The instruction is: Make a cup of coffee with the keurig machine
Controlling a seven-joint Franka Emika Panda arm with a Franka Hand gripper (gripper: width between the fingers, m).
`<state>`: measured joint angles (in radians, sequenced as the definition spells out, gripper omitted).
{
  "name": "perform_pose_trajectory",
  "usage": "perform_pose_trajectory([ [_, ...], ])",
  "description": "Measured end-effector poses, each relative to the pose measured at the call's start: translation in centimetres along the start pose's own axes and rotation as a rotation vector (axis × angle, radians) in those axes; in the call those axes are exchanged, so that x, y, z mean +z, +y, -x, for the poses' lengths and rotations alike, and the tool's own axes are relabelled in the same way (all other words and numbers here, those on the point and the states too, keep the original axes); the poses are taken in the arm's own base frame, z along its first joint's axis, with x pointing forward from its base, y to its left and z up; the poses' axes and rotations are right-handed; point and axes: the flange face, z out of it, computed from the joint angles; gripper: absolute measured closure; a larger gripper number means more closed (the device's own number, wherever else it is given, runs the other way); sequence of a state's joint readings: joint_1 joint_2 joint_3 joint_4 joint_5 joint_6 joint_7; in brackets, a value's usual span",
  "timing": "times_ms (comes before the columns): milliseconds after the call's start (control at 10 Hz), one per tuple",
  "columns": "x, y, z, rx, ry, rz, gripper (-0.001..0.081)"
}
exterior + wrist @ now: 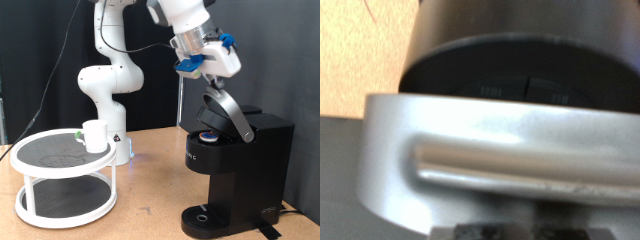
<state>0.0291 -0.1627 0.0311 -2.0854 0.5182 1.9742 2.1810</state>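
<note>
The black keurig machine (245, 165) stands on the wooden table at the exterior view's right. Its silver-trimmed lid (228, 112) is raised and tilted back. A small pod with a blue top (207, 137) sits in the open brew chamber. My gripper (206, 74) is just above the upper end of the raised lid, at or very near it. The wrist view is filled by the silver lid handle (510, 140), with the black machine (520, 40) behind it. The white cup (95, 135) stands on the rack, far from the gripper.
A white two-tier round rack (45, 158) stands at the exterior view's left and carries the cup on its top shelf. The arm's white base (108, 85) is behind it. The machine's round drip base (205, 218) holds nothing. A black curtain hangs behind.
</note>
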Motion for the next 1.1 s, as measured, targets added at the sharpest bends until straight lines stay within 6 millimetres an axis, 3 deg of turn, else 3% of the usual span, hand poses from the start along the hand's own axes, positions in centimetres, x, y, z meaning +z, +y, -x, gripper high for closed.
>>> perform_pose_trajectory([
  [400,1.2,-1.9,-2.7,0.014,0.062,-0.035,0.0806],
  [900,5.6,-4.2,-6.8,0.040,0.129,-0.075,0.0806],
  [1100,6.5,-4.9,-7.7,0.055,0.123,-0.102,0.0806],
])
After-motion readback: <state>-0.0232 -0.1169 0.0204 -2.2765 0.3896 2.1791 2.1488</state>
